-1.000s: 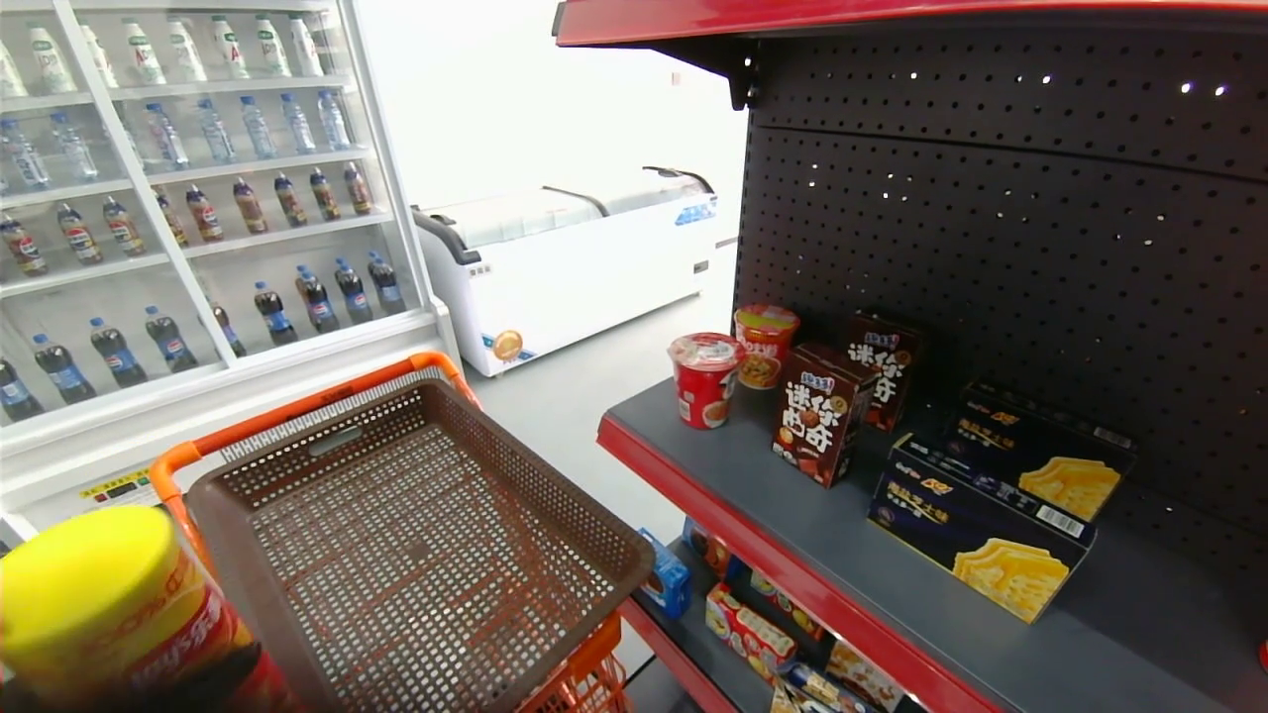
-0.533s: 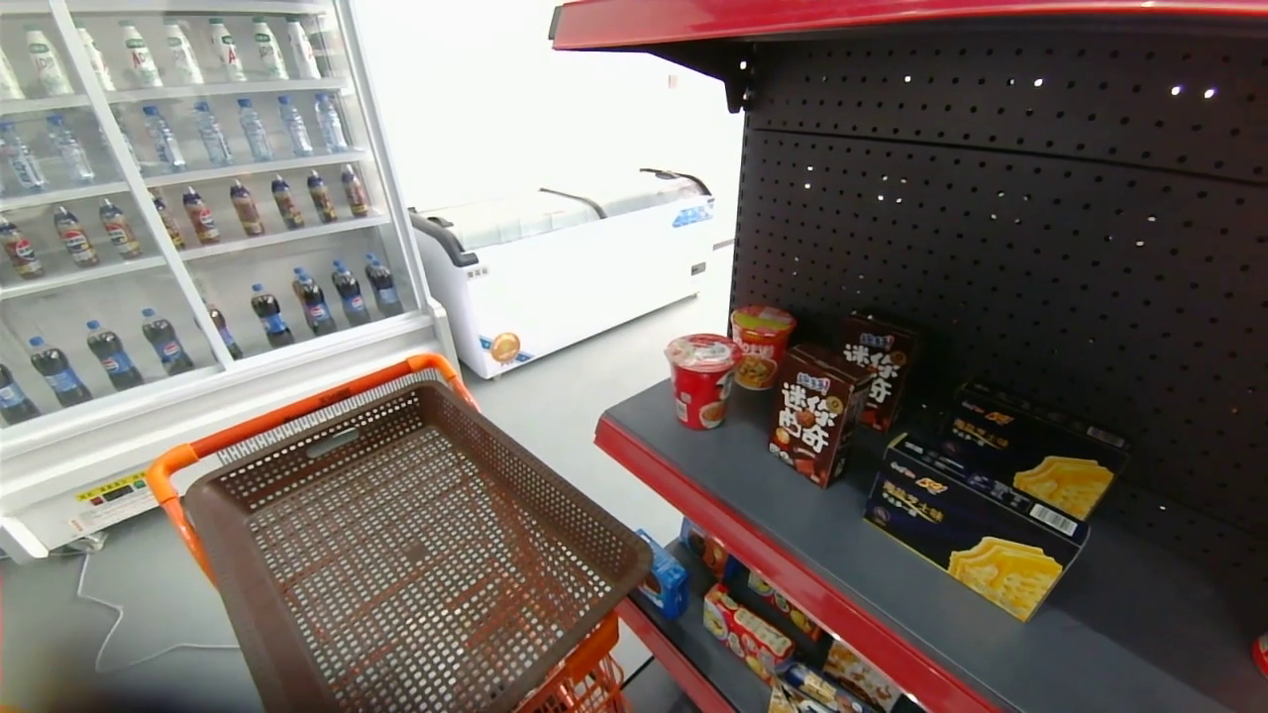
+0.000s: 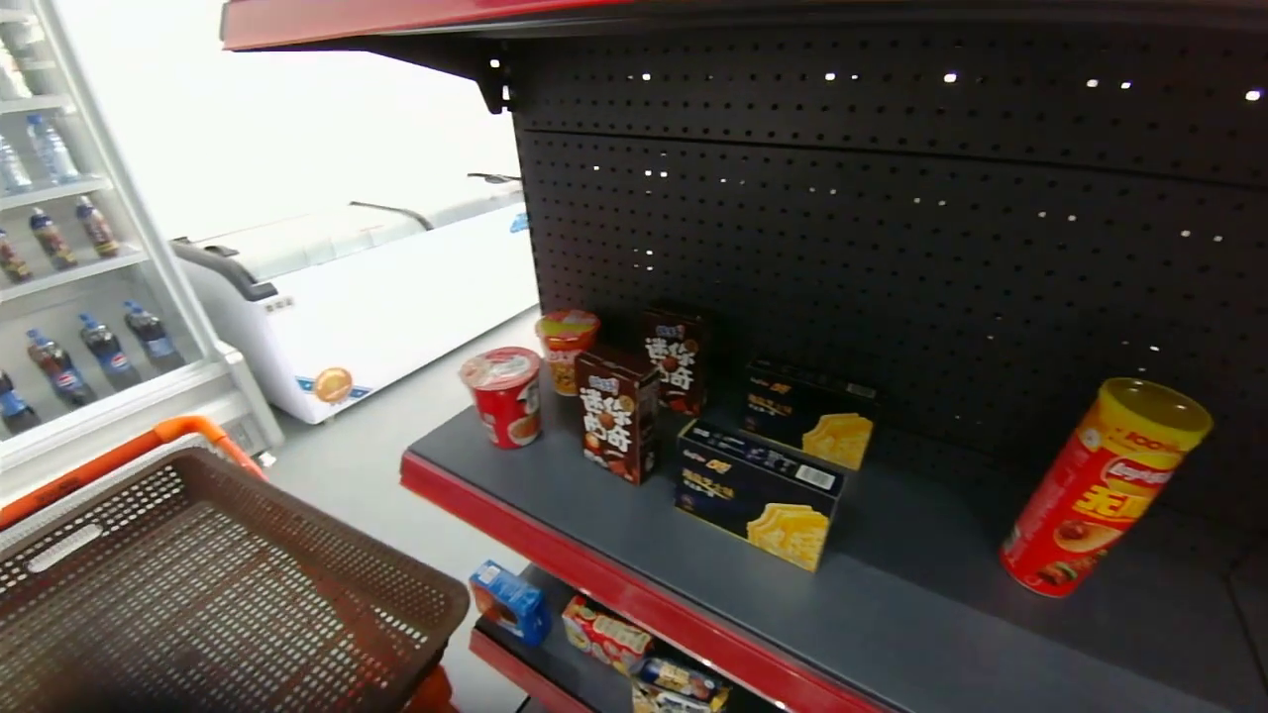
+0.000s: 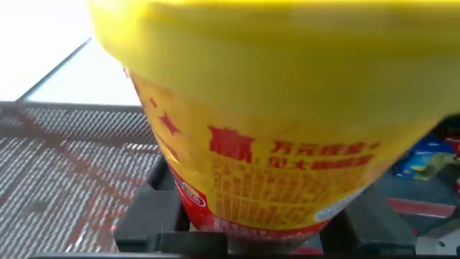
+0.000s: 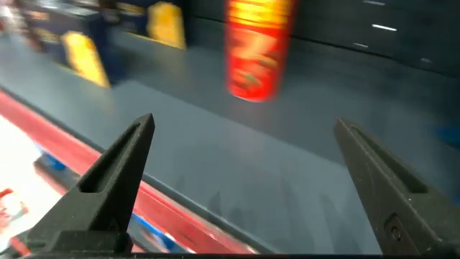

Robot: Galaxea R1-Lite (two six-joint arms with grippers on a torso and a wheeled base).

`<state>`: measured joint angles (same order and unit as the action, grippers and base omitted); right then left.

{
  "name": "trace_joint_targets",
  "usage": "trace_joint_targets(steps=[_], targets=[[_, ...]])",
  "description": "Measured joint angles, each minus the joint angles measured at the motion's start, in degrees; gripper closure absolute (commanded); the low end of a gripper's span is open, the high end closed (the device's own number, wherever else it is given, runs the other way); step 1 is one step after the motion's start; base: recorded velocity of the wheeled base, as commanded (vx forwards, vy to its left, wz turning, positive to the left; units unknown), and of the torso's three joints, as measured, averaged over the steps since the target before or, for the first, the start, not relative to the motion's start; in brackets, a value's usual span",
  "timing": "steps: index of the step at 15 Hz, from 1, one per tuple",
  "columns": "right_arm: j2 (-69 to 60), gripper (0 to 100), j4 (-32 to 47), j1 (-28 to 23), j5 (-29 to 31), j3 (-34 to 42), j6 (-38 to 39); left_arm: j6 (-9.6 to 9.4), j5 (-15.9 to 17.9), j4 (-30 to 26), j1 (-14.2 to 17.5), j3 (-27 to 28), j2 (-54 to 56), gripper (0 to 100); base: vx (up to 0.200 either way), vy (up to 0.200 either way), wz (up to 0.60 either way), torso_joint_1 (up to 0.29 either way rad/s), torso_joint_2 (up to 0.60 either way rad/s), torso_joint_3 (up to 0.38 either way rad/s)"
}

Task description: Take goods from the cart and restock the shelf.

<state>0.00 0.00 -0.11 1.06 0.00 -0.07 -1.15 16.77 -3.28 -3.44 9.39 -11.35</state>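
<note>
Left gripper point(image 4: 259, 229) clamped on held chip canister point(image 4: 273, 122), beside cart basket point(image 4: 57, 165). Right gripper point(image 5: 244, 137) wide open, empty, over shelf point(image 3: 921, 604). We judge: stand it upright between dark boxes point(image 3: 763, 490) and shelved canister point(image 3: 1100, 485), base flat before release.

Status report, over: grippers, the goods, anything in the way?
Left gripper shut on yellow-lidded can. Right gripper open, empty, over the shelf. Second can standing on shelf, apart from the boxes.
</note>
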Motion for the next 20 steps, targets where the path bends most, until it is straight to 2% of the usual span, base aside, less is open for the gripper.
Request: trace_joint_targets(steps=[3, 7, 10, 20], targets=[[0.00, 0, 0.00, 0.01, 0.00, 0.00, 0.00, 0.13, -0.09, -3.21, 0.17, -0.35, 3.89, 100, 0.000, 0.000, -0.60, 0.004, 0.00, 0.001], [0.00, 0, 0.02, 0.04, 0.00, 0.00, 0.00, 0.39, 0.33, -3.52, 0.20, -0.77, 6.17, 100, 0.000, 0.000, -0.60, 0.001, 0.00, 0.005], [0.00, 0, 0.02, 0.00, 0.00, 0.00, 0.00, 2.45, 0.33, -3.34, 0.20, -0.88, 6.61, 100, 0.000, 0.000, -0.60, 0.002, 0.00, 0.002], [0.00, 0, 0.00, 0.00, -0.02, 0.00, 0.00, 2.51, 0.20, -2.95, 0.20, -2.23, 6.73, 100, 0.000, 0.000, 0.00, 0.000, 0.00, 0.000]])
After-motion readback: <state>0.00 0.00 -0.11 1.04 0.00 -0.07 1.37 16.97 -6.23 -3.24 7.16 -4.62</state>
